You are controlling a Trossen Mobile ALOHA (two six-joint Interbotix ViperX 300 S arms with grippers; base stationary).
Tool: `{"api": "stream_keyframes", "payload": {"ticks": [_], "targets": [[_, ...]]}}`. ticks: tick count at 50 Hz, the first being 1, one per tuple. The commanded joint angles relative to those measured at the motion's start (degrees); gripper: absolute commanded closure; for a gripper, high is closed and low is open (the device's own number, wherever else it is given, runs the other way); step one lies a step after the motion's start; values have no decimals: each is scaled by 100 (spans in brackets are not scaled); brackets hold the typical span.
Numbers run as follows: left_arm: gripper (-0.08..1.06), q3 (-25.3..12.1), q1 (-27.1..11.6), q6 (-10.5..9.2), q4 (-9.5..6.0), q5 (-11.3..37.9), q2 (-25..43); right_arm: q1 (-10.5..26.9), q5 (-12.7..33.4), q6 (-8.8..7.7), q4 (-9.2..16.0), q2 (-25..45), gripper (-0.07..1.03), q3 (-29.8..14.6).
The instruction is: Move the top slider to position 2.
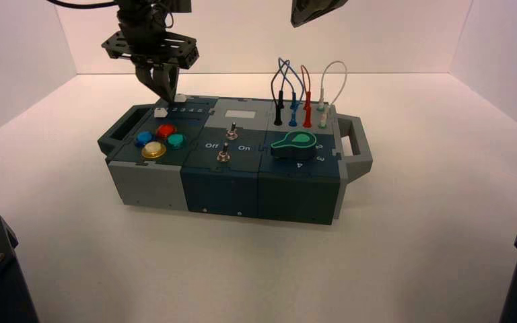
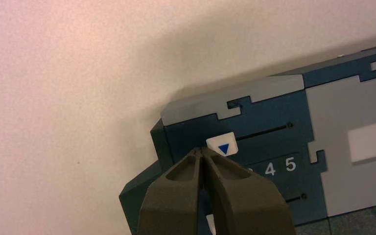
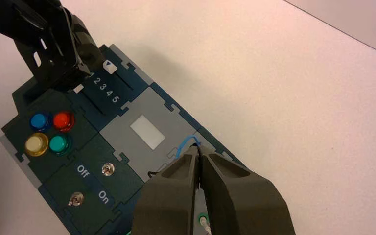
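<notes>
Toward the near side of the box (image 1: 222, 185), set left of the middle of the desk (image 1: 256, 269) and nearer its far edge than its near side: a yellow button (image 1: 153, 149) at left, a metal switch (image 1: 223, 155) in the middle, a black knob with a green top (image 1: 295, 145) at right. Just beyond, a blue button (image 1: 145, 138), a green button (image 1: 176, 141) and a red button (image 1: 166, 130), grouped with the yellow one, plus a second metal switch (image 1: 231, 133) between "Off" and "On". Farther back at left, the lower slider (image 1: 161, 112), white, on the dark blue panel. At centre, a grey panel with a pale rectangle (image 1: 240, 114); at right, black, blue, red and white wires (image 1: 307, 101), plugged in and arched upward. Near the box's far left corner, the top slider (image 2: 223, 143), small and white with a blue triangle, about level with position 2 (image 3: 97, 81), the slot running on toward the 5 end. Just beside that slider, low over the panel, the left gripper (image 2: 199, 151), jaws pressed together; contact impossible to tell. Farthest, raised beyond the wires toward the desk's far edge, the right gripper (image 3: 199, 146), jaws also pressed together.
</notes>
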Motion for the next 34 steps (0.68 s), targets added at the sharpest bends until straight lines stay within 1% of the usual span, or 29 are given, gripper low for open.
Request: {"api": "stream_keyframes", "payload": {"ticks": [1,6,12,15,21,26,31,34], "targets": [[101,-88,211,9,53,53,-246,35,-35,9,26,-53,98,-70],[101,-79,316,26,70,97,-448,26,-35,9,26,-62,98,-70],[101,-70,316,35,79,246,-677,35,9,9,26,-53,99,-70],[101,-62,316,44,79,299,-738,26,9,44,26,-53,99,-70],[101,79,316,35,79,396,-1002,26,44,44,26,-53,98,-70],[101,229,290,18,70,378,-1222,26,62,53,35,-26,98,-70],[101,360,281,9,62,360,-1336,35,88,44,62,18,99,-62],[101,378,281,26,79,343,-1318,26,88,44,79,62,98,-53]]}}
